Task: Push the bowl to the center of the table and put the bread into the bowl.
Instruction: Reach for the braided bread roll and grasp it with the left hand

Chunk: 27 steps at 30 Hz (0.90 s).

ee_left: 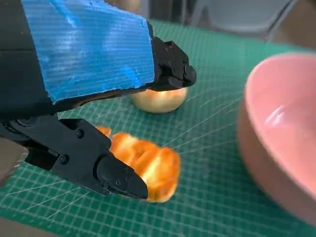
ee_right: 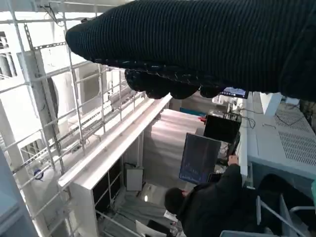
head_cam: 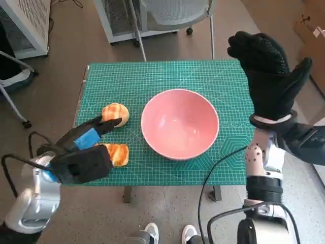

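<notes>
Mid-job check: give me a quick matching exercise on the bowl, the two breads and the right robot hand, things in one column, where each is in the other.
Things:
1. pink bowl
2. round bread
3. long bread
4. right robot hand

Places:
A. raised in the air, off the table's right edge
B. near the middle of the green mat
C. near the mat's front edge, by the left robot hand
D. left of the bowl, farther back

Pairs: 1-B, 2-D, 3-C, 4-A
</notes>
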Each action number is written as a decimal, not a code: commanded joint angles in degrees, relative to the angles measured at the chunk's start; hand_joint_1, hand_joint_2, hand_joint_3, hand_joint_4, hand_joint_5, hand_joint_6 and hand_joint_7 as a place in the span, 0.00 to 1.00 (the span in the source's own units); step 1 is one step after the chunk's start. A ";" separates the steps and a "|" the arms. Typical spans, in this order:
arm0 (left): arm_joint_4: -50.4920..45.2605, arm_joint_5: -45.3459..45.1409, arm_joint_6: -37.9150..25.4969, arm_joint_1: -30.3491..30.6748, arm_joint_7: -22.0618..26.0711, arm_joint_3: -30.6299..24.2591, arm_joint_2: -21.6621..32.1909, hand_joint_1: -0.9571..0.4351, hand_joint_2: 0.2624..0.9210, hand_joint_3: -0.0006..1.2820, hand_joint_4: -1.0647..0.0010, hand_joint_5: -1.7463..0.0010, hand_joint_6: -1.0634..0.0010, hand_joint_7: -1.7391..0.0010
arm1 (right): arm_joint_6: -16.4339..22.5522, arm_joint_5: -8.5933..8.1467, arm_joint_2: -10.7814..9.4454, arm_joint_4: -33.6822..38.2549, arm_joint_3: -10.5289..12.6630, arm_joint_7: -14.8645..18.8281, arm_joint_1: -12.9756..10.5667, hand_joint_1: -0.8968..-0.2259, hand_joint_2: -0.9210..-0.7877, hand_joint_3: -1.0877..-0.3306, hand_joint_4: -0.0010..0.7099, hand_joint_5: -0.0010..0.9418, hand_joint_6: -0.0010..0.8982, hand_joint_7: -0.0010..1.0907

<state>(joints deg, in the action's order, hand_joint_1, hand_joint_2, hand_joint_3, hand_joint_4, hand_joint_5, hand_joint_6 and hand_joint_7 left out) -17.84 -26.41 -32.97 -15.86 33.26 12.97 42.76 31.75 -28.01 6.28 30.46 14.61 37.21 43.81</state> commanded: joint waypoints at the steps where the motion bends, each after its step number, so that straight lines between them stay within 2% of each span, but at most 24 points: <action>1: 2.31 -3.79 -4.42 -2.71 2.88 3.87 0.02 0.63 0.77 0.01 0.90 1.00 0.70 0.99 | -0.95 -0.03 -0.02 -0.16 0.32 -0.60 -1.60 0.45 0.00 0.64 0.47 0.00 0.46 0.02; 10: 9.97 -8.95 -9.25 -6.75 4.85 9.91 -1.95 0.61 0.77 0.01 0.90 1.00 0.70 1.00 | -1.13 0.78 -0.50 -1.55 0.05 -2.20 -2.31 0.45 0.00 0.64 0.47 0.00 0.46 0.01; 20: 20.21 -13.02 -9.21 -9.69 4.12 14.80 -4.82 0.61 0.78 0.01 0.85 0.99 0.67 0.99 | -0.82 1.05 -0.43 -1.29 -0.11 -2.88 -2.30 0.45 0.00 0.63 0.47 0.00 0.46 0.01; 21: 20.83 -13.32 -9.14 -9.82 4.07 15.04 -5.03 0.61 0.78 0.01 0.82 0.98 0.65 0.99 | -0.79 1.08 -0.43 -1.25 -0.12 -2.91 -2.28 0.45 0.00 0.63 0.47 0.00 0.46 0.01; 25: 24.36 -14.76 -8.77 -10.41 3.49 16.32 -6.24 0.63 0.79 0.01 0.64 0.95 0.57 0.97 | -0.73 1.17 -0.51 -1.17 -0.11 -3.05 -2.26 0.45 0.00 0.63 0.47 0.00 0.46 0.01; 26: 24.87 -14.97 -8.66 -10.53 3.43 16.40 -6.44 0.64 0.79 0.00 0.58 0.89 0.53 0.98 | -0.72 1.18 -0.51 -1.11 -0.09 -3.04 -2.22 0.45 0.00 0.63 0.47 0.00 0.46 0.01; 27: 25.71 -15.36 -8.45 -10.63 3.21 16.75 -6.64 0.76 0.87 0.01 0.48 0.69 0.47 0.97 | -0.70 1.19 -0.54 -1.16 -0.11 -3.03 -2.26 0.45 0.00 0.63 0.47 0.00 0.46 0.01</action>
<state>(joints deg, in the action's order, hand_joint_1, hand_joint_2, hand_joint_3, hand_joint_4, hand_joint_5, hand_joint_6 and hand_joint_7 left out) 4.72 -40.85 -41.69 -26.84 36.47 28.26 37.34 31.32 -27.20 6.06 28.95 14.52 34.67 42.97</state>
